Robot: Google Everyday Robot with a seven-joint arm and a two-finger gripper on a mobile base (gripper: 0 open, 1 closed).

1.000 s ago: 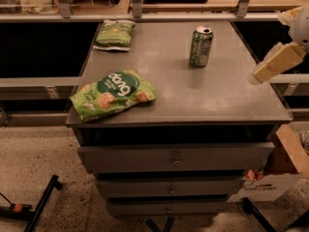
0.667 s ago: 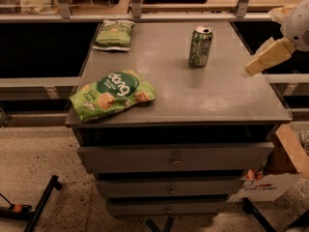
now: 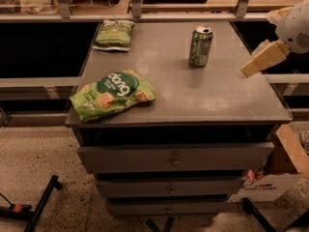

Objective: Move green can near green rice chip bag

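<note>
We observe a speckled floor (image 3: pixel 43 149) carrying a grey drawer cabinet (image 3: pixel 174 161), and we give all positions relative to that cabinet. At the cabinet's near lower left, a black stand leg (image 3: pixel 41 202) lies on the floor. At its near lower right, a cardboard box (image 3: pixel 285 170) stands just beside the drawers. Three drawer fronts face us, stacked below the flat grey cabinet top (image 3: pixel 207 95). On the cabinet's near-left corner lies the green rice chip bag (image 3: pixel 112 94), flat, with its white lettering facing up and one edge reaching the front-left rim. Toward the cabinet's far side, right of centre, the green can (image 3: pixel 201 46) stands upright with its silver top showing. It is well apart from the green rice chip bag. At the cabinet's far-left corner lies a smaller green bag (image 3: pixel 114 34), also flat. The gripper (image 3: pixel 251 67) hangs above the cabinet's right edge, at about the depth of the green can and near it, touching nothing. We cannot tell whether it is parted or closed. Beyond the cabinet's far edge runs a metal rail (image 3: pixel 169 17).
</note>
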